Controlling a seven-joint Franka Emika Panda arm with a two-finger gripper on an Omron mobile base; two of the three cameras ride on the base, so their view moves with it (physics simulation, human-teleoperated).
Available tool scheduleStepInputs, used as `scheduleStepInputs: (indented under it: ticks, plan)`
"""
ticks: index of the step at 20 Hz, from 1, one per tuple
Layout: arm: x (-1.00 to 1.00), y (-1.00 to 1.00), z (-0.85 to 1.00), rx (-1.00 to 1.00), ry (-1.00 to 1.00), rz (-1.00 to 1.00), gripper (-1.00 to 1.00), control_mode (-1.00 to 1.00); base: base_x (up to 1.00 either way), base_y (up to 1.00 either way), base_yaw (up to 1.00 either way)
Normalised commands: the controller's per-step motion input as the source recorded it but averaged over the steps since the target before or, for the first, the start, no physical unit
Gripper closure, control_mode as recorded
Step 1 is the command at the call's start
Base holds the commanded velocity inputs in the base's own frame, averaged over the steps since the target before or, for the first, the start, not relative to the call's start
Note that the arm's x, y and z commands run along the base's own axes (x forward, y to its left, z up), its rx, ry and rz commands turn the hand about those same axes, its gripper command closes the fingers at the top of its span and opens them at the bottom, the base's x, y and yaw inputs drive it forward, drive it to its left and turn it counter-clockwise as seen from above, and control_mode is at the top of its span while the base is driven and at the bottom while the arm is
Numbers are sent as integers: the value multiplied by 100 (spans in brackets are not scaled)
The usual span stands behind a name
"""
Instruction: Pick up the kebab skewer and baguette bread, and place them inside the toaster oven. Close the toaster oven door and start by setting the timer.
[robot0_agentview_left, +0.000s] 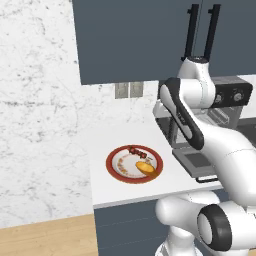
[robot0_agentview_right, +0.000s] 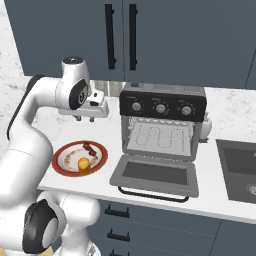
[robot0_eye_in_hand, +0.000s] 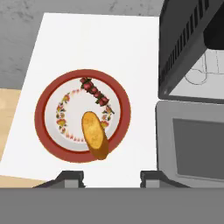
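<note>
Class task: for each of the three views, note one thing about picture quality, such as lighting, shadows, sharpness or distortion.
Left base view: flat, even light, with hardly any shadow under the plate. Right base view: the toaster oven is crisp, with no glare on its door glass. Hand view: the baguette bread is slightly soft-edged, and the counter is skewed by perspective.

A round red-rimmed plate (robot0_eye_in_hand: 48, 127) sits on the white counter (robot0_eye_in_hand: 96, 43). On it, a thin meat skewer (robot0_eye_in_hand: 96, 92) lies at one o'clock, a golden oblong loaf (robot0_eye_in_hand: 95, 134) at five. A boxy grey toaster oven (robot0_agentview_right: 162, 122) stands at three o'clock, its flat door (robot0_agentview_right: 155, 175) lowered in front.

End effector (robot0_eye_in_hand: 112, 177) raised, empty, apart.
</note>
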Motion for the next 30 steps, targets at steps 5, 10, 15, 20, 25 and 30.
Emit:
scheduleStepInputs:
  ticks: [5,10,15,20,25,30]
  plan:
    - [-40,-39,-1,1,-10,0,-100,-100,0,0,0]
    - [-98,-100,-1,5,-22,0,-100,-100,0,0,0]
    - [-60,-100,-15,1,-19,0,-100,-100,0,0,0]
    - [-14,-100,-39,0,-34,0,-100,-100,0,0,0]
    - [24,-54,-35,0,-29,0,-100,-100,0,0,0]
    - [41,-55,-11,1,-17,0,-100,-100,0,0,0]
